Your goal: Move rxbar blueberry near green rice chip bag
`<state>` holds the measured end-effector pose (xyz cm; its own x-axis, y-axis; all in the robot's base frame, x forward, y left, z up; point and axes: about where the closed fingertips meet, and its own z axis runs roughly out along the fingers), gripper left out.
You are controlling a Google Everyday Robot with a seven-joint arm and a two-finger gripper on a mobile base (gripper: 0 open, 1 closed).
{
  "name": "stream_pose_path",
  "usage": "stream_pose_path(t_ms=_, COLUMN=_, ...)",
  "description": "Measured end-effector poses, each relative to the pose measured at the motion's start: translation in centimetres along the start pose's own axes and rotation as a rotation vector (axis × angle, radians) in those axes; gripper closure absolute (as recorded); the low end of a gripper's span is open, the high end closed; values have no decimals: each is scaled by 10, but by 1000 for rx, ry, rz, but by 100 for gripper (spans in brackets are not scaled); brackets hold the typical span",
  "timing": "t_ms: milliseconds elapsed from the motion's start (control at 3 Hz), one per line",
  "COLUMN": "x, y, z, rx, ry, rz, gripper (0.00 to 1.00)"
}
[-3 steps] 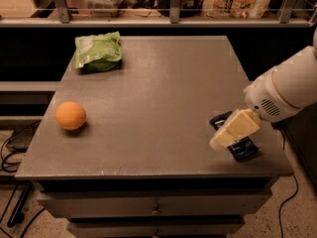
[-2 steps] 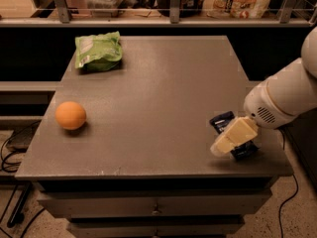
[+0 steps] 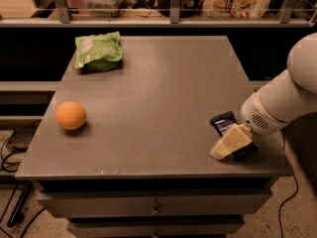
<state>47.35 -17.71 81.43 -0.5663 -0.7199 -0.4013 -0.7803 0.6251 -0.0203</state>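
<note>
Down at the table's [image 3: 158, 88] front-right corner, our white arm reaches in from the right, its gripper [image 3: 229, 144] slanting down-left over the rxbar blueberry [image 3: 223, 122]. Whether it grips, we cannot tell. The green rice chip bag [image 3: 98, 51] lies well apart, back-left.

The snack bar [image 3: 223, 122] is dark navy with small white lettering. The chip bag [image 3: 98, 51] is light green with a pale whitish patch. The orange [image 3: 70, 115] is plain orange. The table [image 3: 163, 93] is dull grey. The cream-yellow gripper [image 3: 224, 149], over the bar near the table's front right corner, joins a white arm [image 3: 282, 98].
</note>
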Motion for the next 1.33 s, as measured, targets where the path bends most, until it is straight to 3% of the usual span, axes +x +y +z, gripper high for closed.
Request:
stream_pose_path(t_ms=333, x=0, y=-1, z=2, rx=9, ry=8, rz=2, gripper=40)
stream_pose_path(t_ms=667, x=-4, y=-1, z=-7, rx=10, ry=8, rz=1, gripper=72)
stream_pose_path(t_ms=1000, x=-6, y=-1, z=-12, rx=10, ry=8, rz=1, gripper=95)
stream_pose_path(t_ms=1333, x=-19, y=2, z=-13, rx=-3, ry=-38, rz=-10, gripper=100)
